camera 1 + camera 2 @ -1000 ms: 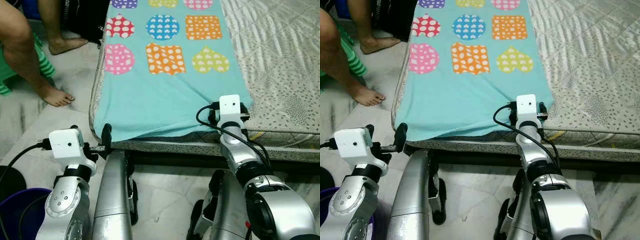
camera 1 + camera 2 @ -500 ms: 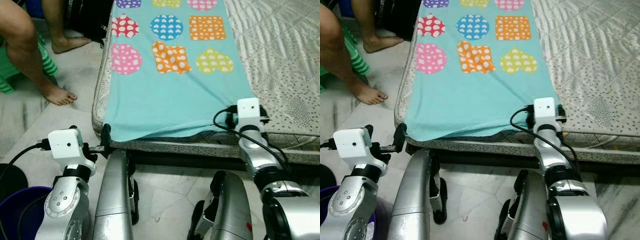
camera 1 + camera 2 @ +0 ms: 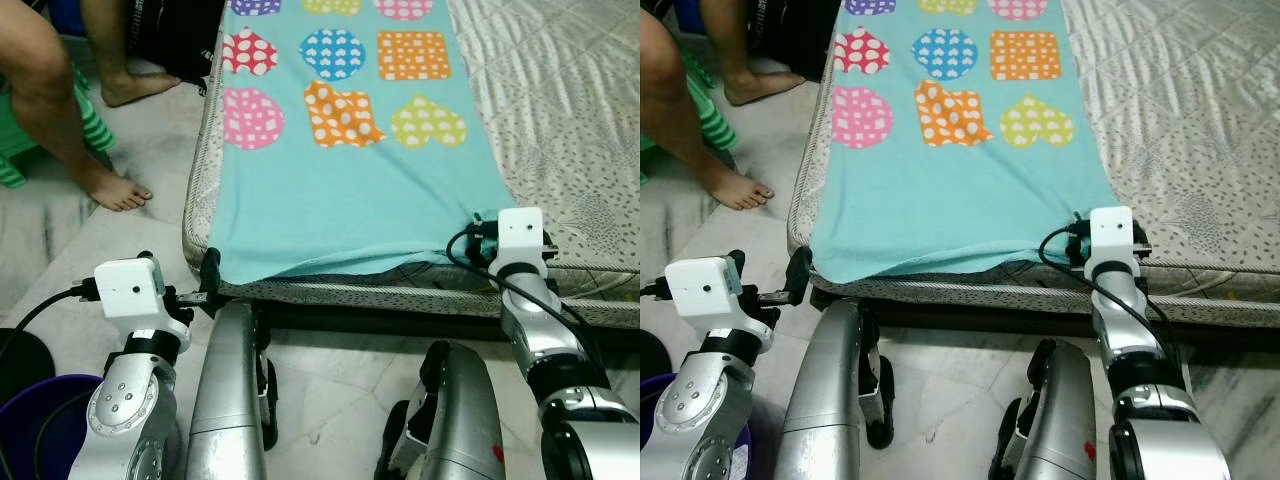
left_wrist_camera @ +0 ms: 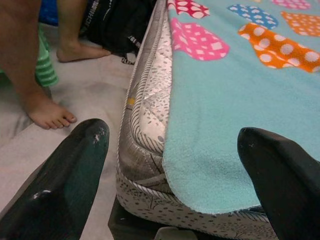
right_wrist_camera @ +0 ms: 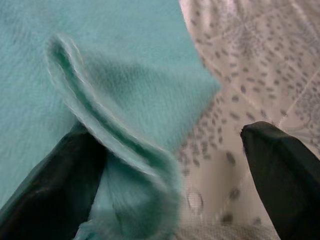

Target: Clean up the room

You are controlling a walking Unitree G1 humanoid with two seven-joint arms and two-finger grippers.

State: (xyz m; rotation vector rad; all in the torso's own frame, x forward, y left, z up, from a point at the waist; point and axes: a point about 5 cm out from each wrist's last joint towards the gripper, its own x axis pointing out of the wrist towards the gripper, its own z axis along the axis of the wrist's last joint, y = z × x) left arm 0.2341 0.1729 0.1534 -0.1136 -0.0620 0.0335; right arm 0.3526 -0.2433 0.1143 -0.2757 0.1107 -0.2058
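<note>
A turquoise blanket (image 3: 350,190) with dotted hearts, circles and squares lies flat on the left part of the bed (image 3: 560,130). Its near edge hangs slightly over the mattress front. My left gripper (image 3: 210,272) is raised at the blanket's near left corner; in the left wrist view the left gripper (image 4: 172,135) is open, with that corner between the spread fingers. My right gripper (image 3: 478,236) rests on the near right corner. The right wrist view shows the right gripper (image 5: 170,132) open, with a folded-over blanket edge (image 5: 115,145) lying against one finger.
A person's bare legs and feet (image 3: 110,190) stand on the marble floor at the left, by a green striped stool (image 3: 20,150) and a black bag (image 3: 170,40). A purple bucket (image 3: 40,420) sits at my lower left. The mattress's grey dotted sheet (image 3: 1200,110) stretches to the right.
My right arm has slid to the right along the bed's front edge, and the blanket's near right corner has spread that way with it. The left arm has stayed put.
</note>
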